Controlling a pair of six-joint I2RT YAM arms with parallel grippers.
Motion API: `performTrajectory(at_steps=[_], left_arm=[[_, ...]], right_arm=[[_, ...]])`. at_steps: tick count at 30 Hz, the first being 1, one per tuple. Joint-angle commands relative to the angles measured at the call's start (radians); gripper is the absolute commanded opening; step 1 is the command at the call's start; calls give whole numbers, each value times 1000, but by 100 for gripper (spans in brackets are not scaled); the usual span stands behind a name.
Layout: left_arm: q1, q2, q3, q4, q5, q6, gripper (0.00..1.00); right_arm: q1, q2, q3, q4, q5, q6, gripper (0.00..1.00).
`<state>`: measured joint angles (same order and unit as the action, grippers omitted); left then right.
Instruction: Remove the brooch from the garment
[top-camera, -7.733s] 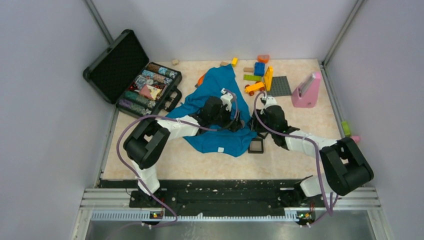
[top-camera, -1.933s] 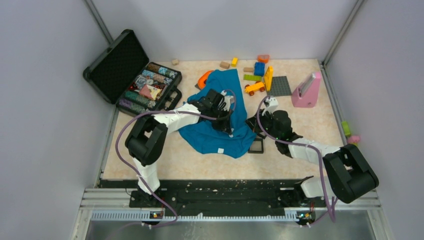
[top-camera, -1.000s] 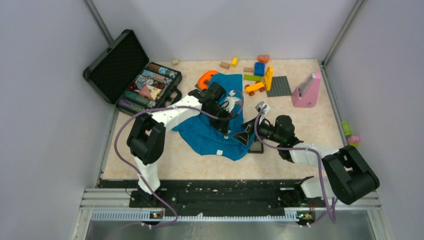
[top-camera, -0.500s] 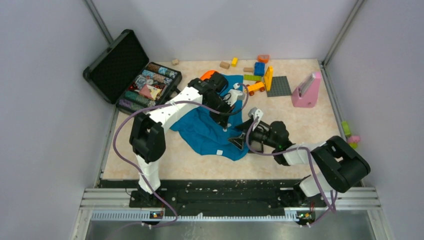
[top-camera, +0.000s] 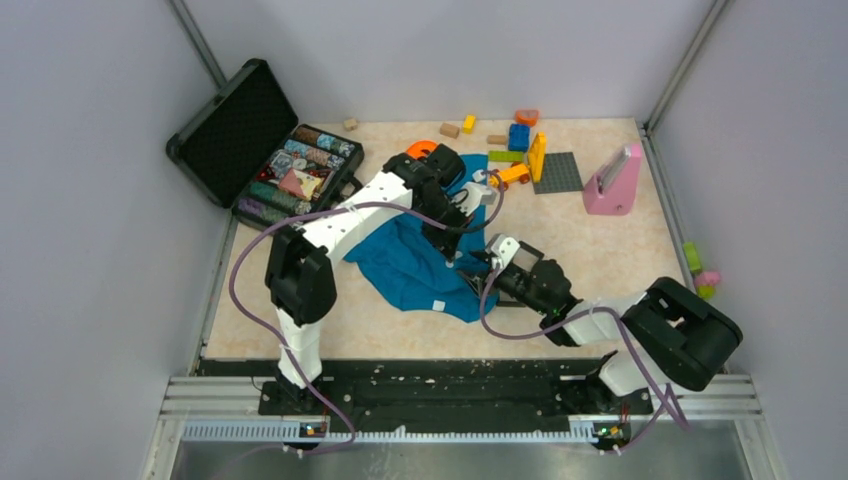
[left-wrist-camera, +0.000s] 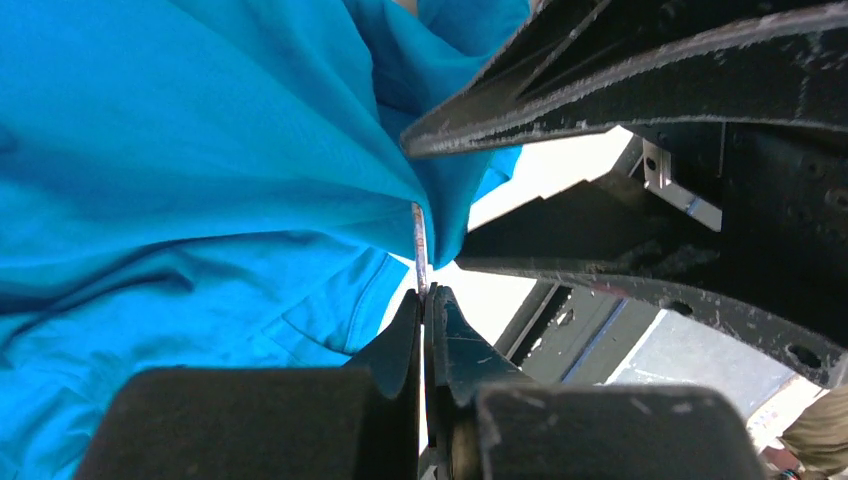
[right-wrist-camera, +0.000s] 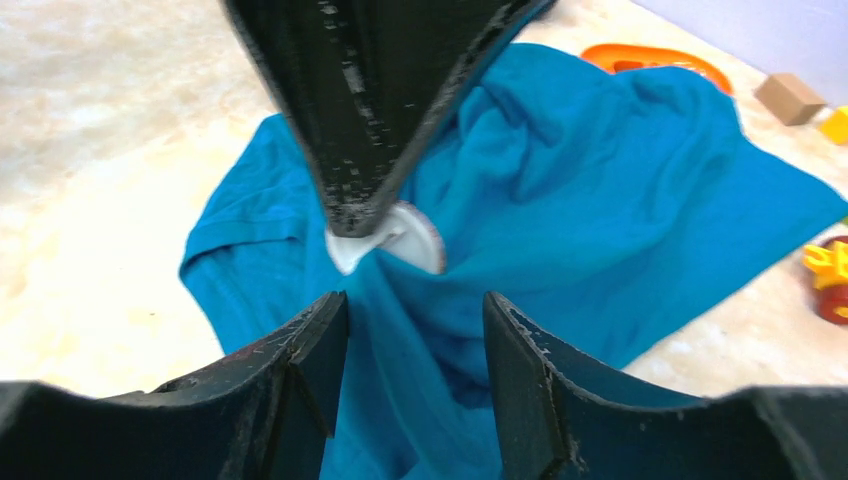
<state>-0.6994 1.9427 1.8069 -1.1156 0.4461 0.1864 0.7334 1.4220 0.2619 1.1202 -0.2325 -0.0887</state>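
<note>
The garment (top-camera: 410, 262) is a teal shirt, crumpled mid-table. The brooch (right-wrist-camera: 404, 236) is a small pale round disc on a raised peak of the cloth. It shows edge-on as a thin sliver (left-wrist-camera: 419, 240) in the left wrist view. My left gripper (left-wrist-camera: 425, 296) is shut on the brooch, its black fingers (right-wrist-camera: 365, 120) coming down from above and lifting the cloth into a tent. My right gripper (right-wrist-camera: 415, 312) is open, its two fingers astride the fold of shirt just below the brooch. In the top view both grippers meet at the garment's right edge (top-camera: 468, 262).
An open black case (top-camera: 260, 150) with coloured pieces stands at the back left. An orange ring (top-camera: 422, 149) lies behind the shirt. Toy blocks (top-camera: 518, 137), a grey baseplate (top-camera: 560, 172) and a pink stand (top-camera: 612, 180) are at the back right.
The right arm has swung left onto the garment and its jaws have widened round the fold. The left arm has drawn back and up, now pinching, pulling the cloth with it.
</note>
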Motion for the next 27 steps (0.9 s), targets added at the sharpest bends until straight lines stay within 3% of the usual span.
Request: performTrajectory(at_steps=[1,5,11,16,18,21,27], left_arm=[[-25,16,51,-64,-23,-19,0],[-39,24,58,-77,-33,-30,0],[-52,34,62,-91,-48,-33,0],[-55,53,63,-111,-60,-27,0],[-57,56,66,-112,-62,-27,0],[-57,58,71,-105,-56,-25,0],[-58,39,43,-92,-16,10,0]], right_arm=[[13,-40,16,24,91,-71,50],[32,-40,16,14,87,-105,41],[40,-56,19,-15,76,-126,11],[40,-70,3,4,97,-121,3],[40,-67,-11,34,86,-111,4],[41,-54,8,-4,38,-115,21],[19,-65,18,-28,-10,-58,31]])
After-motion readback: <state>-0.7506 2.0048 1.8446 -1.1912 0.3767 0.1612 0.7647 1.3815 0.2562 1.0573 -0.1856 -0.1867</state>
